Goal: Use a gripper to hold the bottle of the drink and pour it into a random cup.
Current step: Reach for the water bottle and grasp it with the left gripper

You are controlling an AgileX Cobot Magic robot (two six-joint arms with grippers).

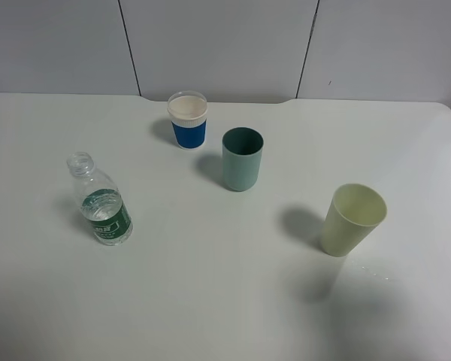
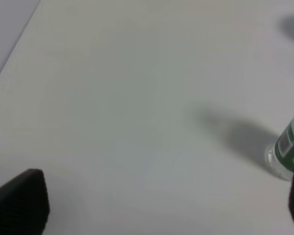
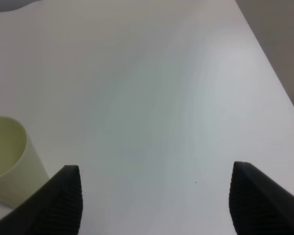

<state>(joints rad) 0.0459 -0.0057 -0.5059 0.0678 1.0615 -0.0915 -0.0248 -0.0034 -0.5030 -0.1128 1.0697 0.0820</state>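
Observation:
The bottle of the drink [image 1: 101,203] stands upright and uncapped at the table's left, clear with a green label. Its base shows in the left wrist view [image 2: 286,152]. Three cups stand on the table: a blue and white cup [image 1: 188,120], a teal cup [image 1: 242,158] and a pale yellow-green cup [image 1: 352,219]. Neither gripper shows in the exterior high view. My left gripper [image 2: 159,210] is open and empty, with the bottle beside one black finger [image 2: 19,205]. My right gripper [image 3: 157,196] is open and empty, with the pale cup [image 3: 7,161] beside one finger.
The white table [image 1: 225,293] ends at a grey panelled wall [image 1: 218,45] at the back. Its right edge shows in the right wrist view [image 3: 272,73].

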